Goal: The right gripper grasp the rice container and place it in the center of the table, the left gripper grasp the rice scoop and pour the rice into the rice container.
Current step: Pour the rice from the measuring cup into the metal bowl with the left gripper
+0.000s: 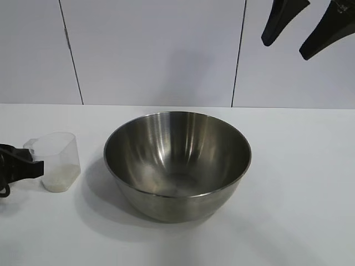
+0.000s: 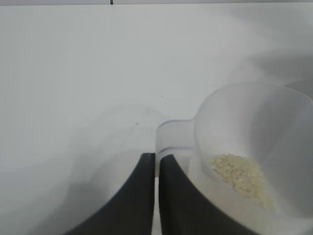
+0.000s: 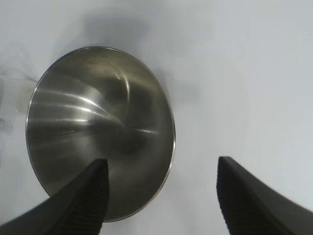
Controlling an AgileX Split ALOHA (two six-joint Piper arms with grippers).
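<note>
While the rice container (image 1: 177,163) sits on the table (image 1: 299,188), this is how things lie around it.

Rice container: a big, round, deep bowl of shiny steel, upright on the table. No rice shows inside it.

Rice scoop: the rice scoop (image 1: 57,160) stands on the table near the bowl, on its left side in the outside view, not touching it. It is a small, see-through plastic cup with slanted walls and a little side handle.

Rice: a small heap of whitish, fine grains (image 2: 239,176) lies at the bottom of the scoop.

Left gripper: the left gripper (image 2: 156,169) is on the far side of the scoop from the bowl. Its black pointed fingers are pressed close together on the scoop's handle.

Right gripper: the right gripper (image 1: 310,25) hangs high above the bowl, off to its right side. Its two black fingers are spread wide apart and hold nothing.

Table: flat, plain and white.
</note>
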